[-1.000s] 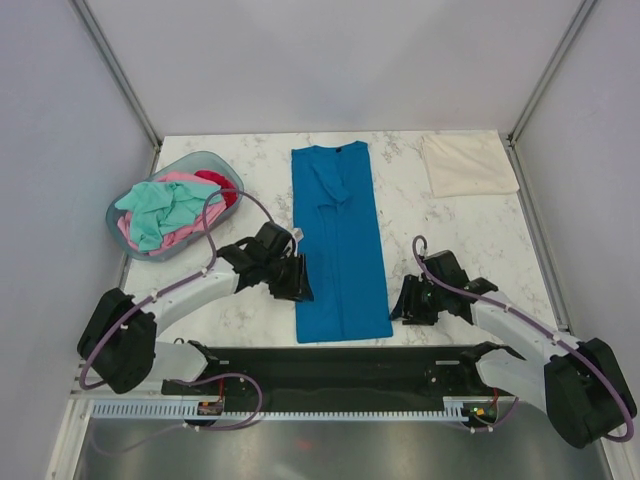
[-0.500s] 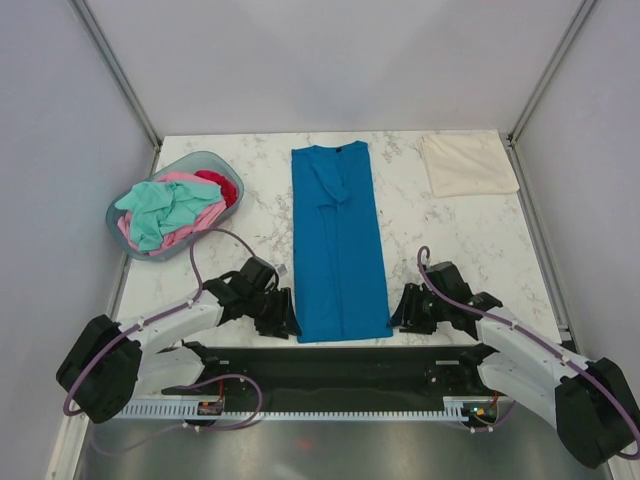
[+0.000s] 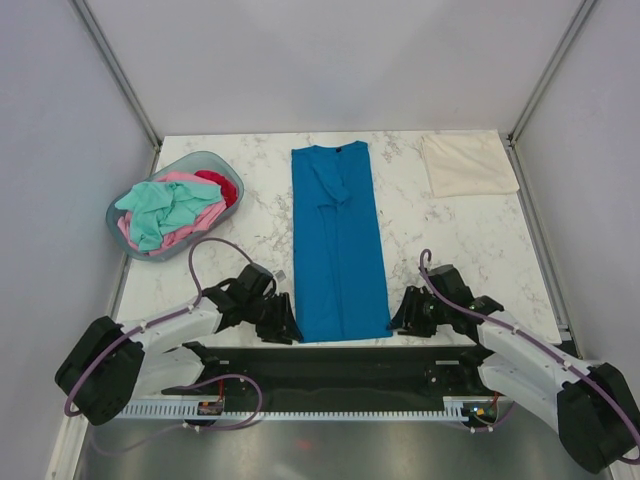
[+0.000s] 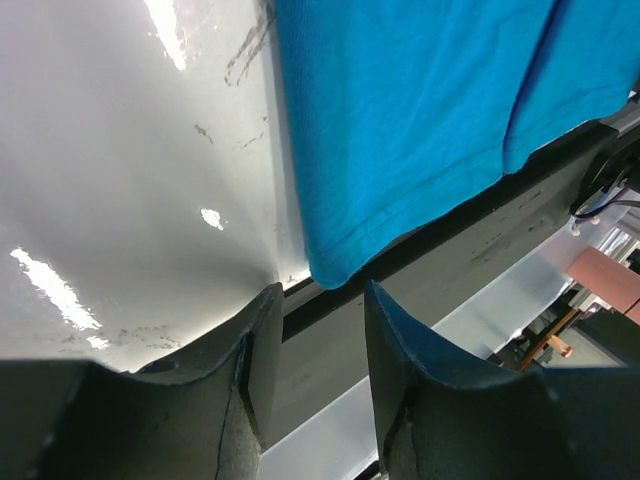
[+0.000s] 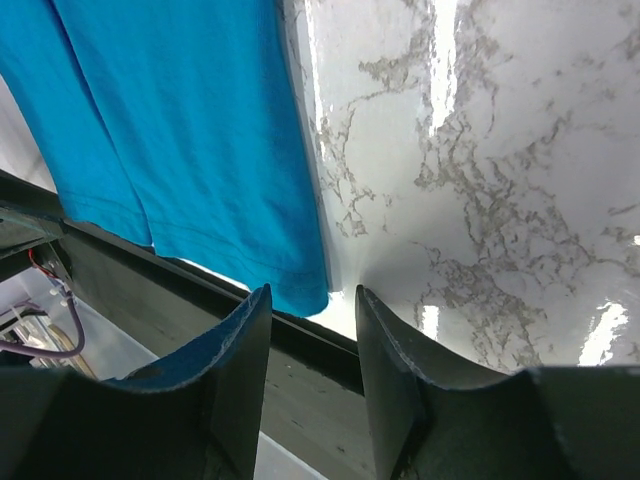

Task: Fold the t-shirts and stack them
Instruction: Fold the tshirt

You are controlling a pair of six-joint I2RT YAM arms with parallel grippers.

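A bright blue t-shirt (image 3: 338,240) lies folded into a long strip down the middle of the marble table, collar at the far end. Its hem reaches the near edge. My left gripper (image 3: 290,332) is open at the hem's left corner (image 4: 335,265), which lies just beyond the fingertips. My right gripper (image 3: 398,320) is open at the hem's right corner (image 5: 300,290). Neither holds cloth. A folded cream t-shirt (image 3: 467,163) lies at the far right. Mint green (image 3: 165,208), pink and red shirts sit crumpled in the basket.
The pale blue-grey oval basket (image 3: 125,196) stands at the far left of the table. A black base rail (image 3: 330,365) runs along the near edge under both grippers. Grey walls close in the sides and back.
The left arm has drawn back toward the near edge along the blue shirt's side, to the hem's left corner; the right arm, already near its corner, has barely moved. The shirt has not moved.
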